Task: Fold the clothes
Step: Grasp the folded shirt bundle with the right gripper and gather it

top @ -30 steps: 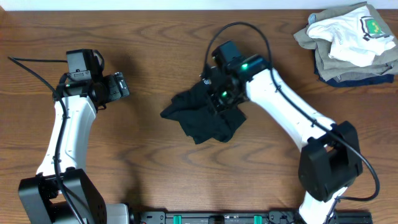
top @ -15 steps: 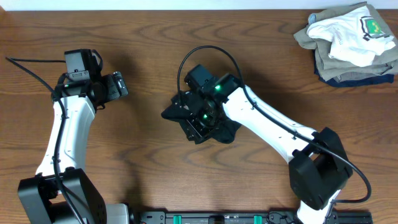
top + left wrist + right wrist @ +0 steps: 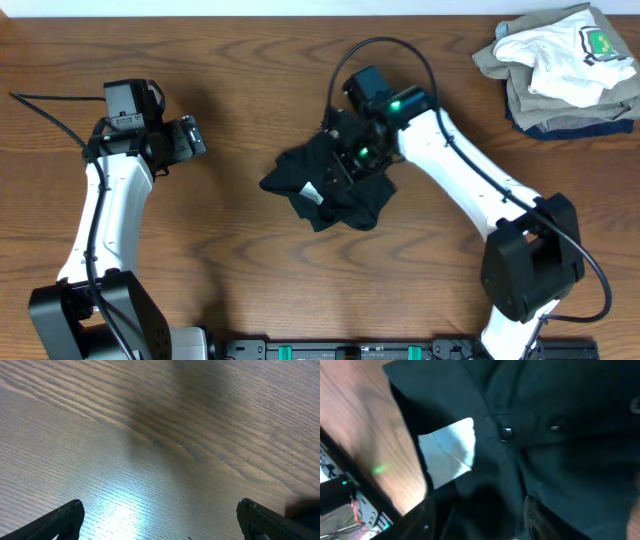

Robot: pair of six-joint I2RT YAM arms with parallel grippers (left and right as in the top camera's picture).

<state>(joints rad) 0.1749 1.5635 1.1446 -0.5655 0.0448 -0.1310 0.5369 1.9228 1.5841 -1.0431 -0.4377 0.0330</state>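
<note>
**Crumpled shirt awaits spreading.** Mid-table, the black shirt [image 3: 345, 208] lies in a heap. Its long axis runs approx. left-right across the table [image 3: 230, 270], w/ one pointed corner reaching toward the left arm's side.

The right gripper [image 3: 347, 167] hangs directly over the heap's far side. Its wrist cam sits so close that dark cloth fills nearly the whole view. A white label [image 3: 447, 452] and two small fasteners [image 3: 506, 431] show just ahead of the fingers. The finger shapes at the bottom of that view melt into the cloth, black on black, but they are part open and do not pinch the shirt.

The left gripper [image 3: 190, 138] hovers over bare wood, well apart from the shirt, fingers spread wide and empty. The shirt lies to its right. Its wrist view catches only a dark sliver at the edge, likely the shirt's near corner.

The right arm is thus by far the nearer. By my reading, the heap needs opening flat before any fold, which prob. calls for the left arm to cross to that pointed corner while the right takes the opposite end, pulling along the long axis.

A stack of other garments [image 3: 560, 70] sits at the table's far right corner, well apart.
</note>
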